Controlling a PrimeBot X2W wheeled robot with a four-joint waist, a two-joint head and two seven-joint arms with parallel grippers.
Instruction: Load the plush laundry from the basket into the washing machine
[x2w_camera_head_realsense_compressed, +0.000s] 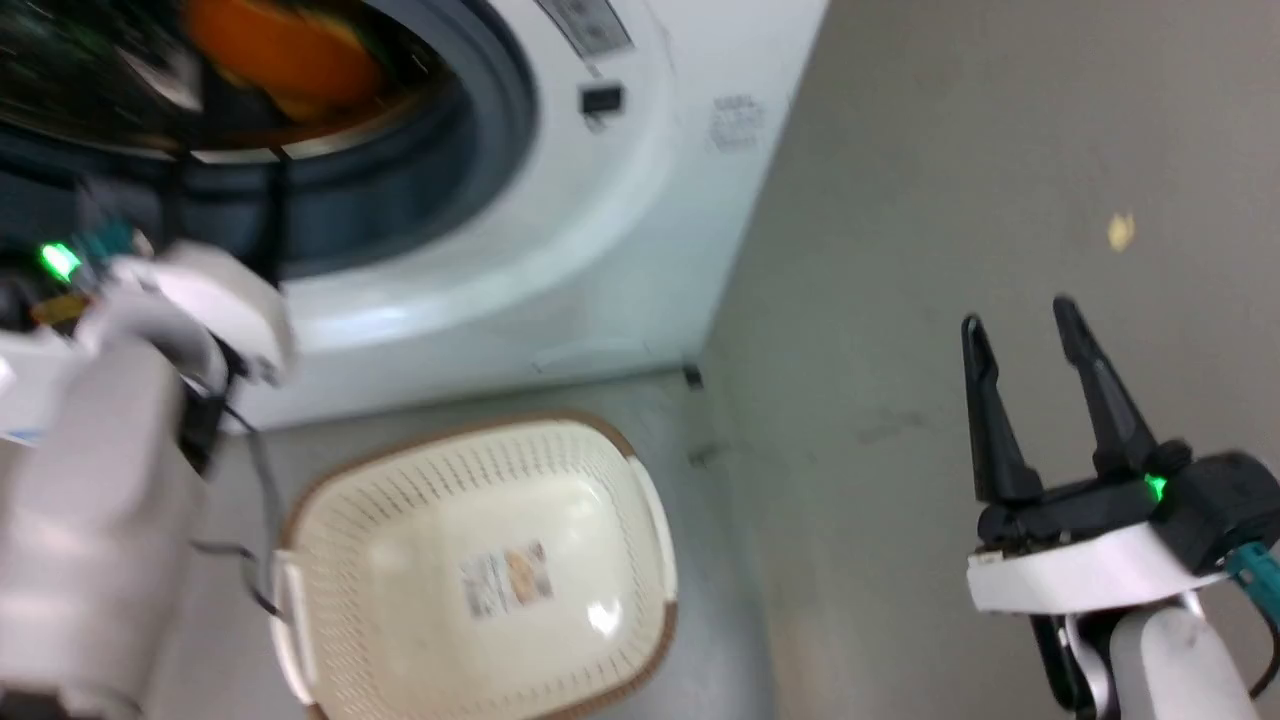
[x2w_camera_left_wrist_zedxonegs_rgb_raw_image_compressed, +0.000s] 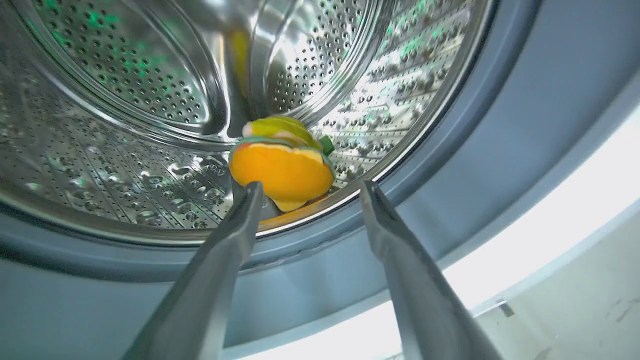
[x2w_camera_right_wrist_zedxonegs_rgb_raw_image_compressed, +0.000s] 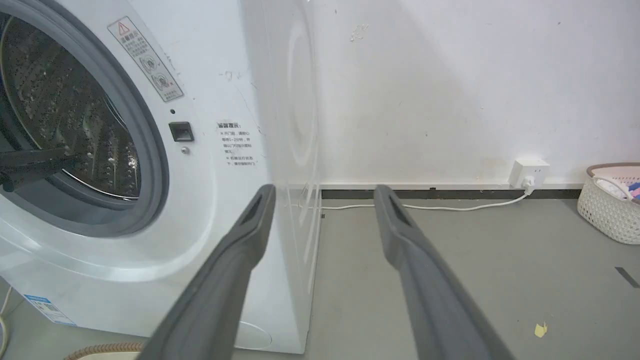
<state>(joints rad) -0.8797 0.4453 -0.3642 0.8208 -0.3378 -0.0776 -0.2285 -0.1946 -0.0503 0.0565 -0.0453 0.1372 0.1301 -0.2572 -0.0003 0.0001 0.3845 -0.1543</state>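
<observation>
Grey floor, white wall; plush laundry lies mid-frame inside washing machine, just beyond left gripper, released; right gripper released.

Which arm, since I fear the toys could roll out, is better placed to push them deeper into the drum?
Left. The left gripper, open, points into the drum, just short of the orange toy. The right gripper hangs over floor beside the washer.

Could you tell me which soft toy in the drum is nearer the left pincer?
The orange toy, just beyond the open left pincer; the yellow toy sits behind it, deeper in.
</observation>
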